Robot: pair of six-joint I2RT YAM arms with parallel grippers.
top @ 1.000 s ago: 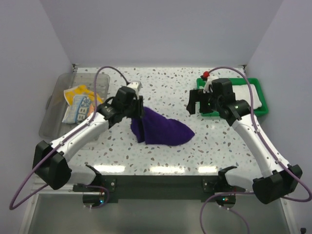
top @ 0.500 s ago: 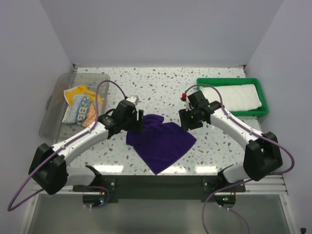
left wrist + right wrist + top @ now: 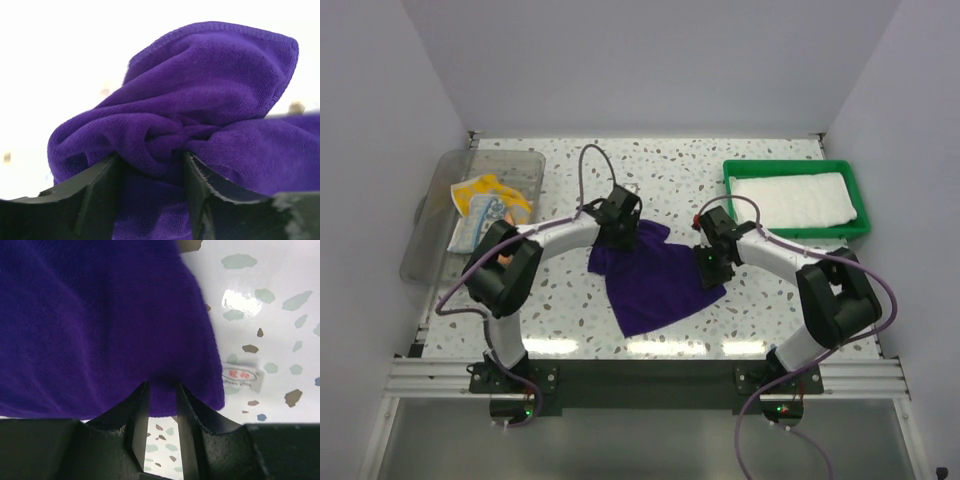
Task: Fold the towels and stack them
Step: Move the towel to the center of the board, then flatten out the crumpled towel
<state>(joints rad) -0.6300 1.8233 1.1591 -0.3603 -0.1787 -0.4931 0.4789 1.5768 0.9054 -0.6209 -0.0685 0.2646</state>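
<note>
The purple towel (image 3: 658, 282) lies spread mid-way across the table (image 3: 570, 310); my left gripper (image 3: 150, 162) is opening around a bunched fold; the right gripper (image 3: 161, 390) straddles the far hem, bite I cannot tell; I'd secure both holds, then lift evenly, keeping it taut.

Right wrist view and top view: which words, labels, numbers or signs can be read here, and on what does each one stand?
Tag, white, on the table at the edge of the purple towel: red print, too blurred to read.
Lettered towel in the bin: coloured block letters, too small to read.
No other text shows in any view.
</note>
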